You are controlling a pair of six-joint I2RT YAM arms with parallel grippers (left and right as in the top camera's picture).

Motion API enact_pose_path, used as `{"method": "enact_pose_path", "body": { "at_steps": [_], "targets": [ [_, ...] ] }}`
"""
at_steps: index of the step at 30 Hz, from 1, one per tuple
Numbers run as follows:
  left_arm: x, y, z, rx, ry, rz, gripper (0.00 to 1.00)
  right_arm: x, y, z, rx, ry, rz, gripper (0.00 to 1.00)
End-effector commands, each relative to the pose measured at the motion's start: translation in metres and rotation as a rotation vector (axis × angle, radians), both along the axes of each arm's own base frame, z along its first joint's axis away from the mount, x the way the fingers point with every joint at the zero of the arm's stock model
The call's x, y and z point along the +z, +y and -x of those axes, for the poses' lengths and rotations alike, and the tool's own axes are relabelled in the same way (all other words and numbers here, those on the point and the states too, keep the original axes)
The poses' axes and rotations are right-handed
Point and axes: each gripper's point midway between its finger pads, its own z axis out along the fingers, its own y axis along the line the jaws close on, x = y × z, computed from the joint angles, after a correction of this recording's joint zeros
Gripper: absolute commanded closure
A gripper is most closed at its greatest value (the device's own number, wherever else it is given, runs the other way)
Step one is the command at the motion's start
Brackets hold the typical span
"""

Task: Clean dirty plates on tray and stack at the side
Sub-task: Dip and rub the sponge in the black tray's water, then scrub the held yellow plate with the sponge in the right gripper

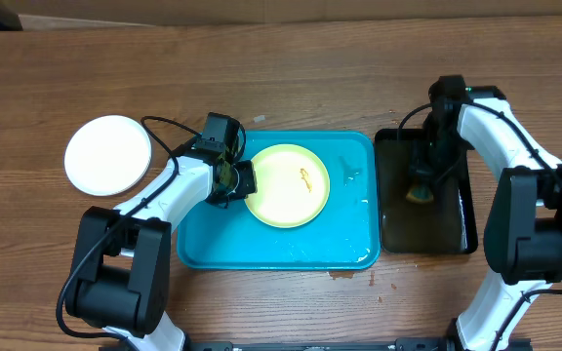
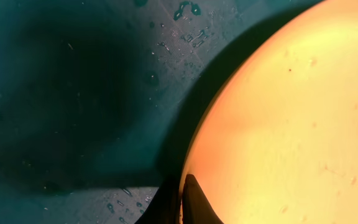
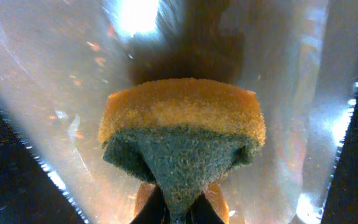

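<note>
A pale yellow plate [image 1: 287, 185] with an orange-brown smear lies on the turquoise tray [image 1: 340, 249]. My left gripper [image 1: 245, 180] is shut on the plate's left rim; in the left wrist view its fingers [image 2: 182, 202] pinch the rim of the yellow plate [image 2: 291, 124]. A white plate [image 1: 108, 154] sits on the table to the left of the tray; whether more plates lie under it cannot be told. My right gripper [image 1: 425, 180] is shut on a yellow-and-green sponge [image 3: 182, 130] over the wet black tray [image 1: 457, 239].
Water drops lie on the turquoise tray [image 2: 73, 93] near its right side. Small spills mark the wooden table [image 1: 359, 278] in front of the trays. Cables run along both arms.
</note>
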Motion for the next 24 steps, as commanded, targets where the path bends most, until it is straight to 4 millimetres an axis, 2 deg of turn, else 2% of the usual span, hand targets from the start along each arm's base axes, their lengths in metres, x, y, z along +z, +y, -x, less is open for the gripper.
{"method": "enact_pose_path", "body": {
  "at_steps": [1, 4, 10, 13, 16, 19, 24],
  "targets": [
    [-0.006, -0.002, 0.002, -0.008, 0.014, -0.009, 0.96, 0.03, 0.002, -0.022, 0.008, -0.077, -0.008, 0.96],
    [-0.005, -0.003, 0.003, -0.009, 0.019, 0.005, 0.96, 0.044, 0.002, -0.022, 0.037, -0.086, 0.049, 0.96],
    [-0.003, -0.015, 0.006, -0.026, 0.032, 0.07, 0.96, 0.047, 0.002, -0.015, 0.073, -0.075, 0.207, 0.96],
    [-0.002, -0.015, 0.005, -0.026, 0.029, 0.07, 0.94, 0.054, -0.011, -0.017, 0.034, -0.101, 0.374, 0.96],
    [-0.002, -0.015, 0.005, -0.026, 0.029, 0.071, 0.93, 0.05, 0.006, -0.021, 0.033, -0.118, 0.29, 0.96],
    [-0.002, -0.015, 0.005, -0.026, 0.029, 0.071, 0.92, 0.051, 0.001, -0.018, 0.078, -0.102, 0.323, 0.96],
    [-0.002, -0.015, 0.005, -0.026, 0.029, 0.071, 0.91, 0.053, 0.013, -0.017, 0.108, -0.094, 0.253, 0.96]
  ]
}}
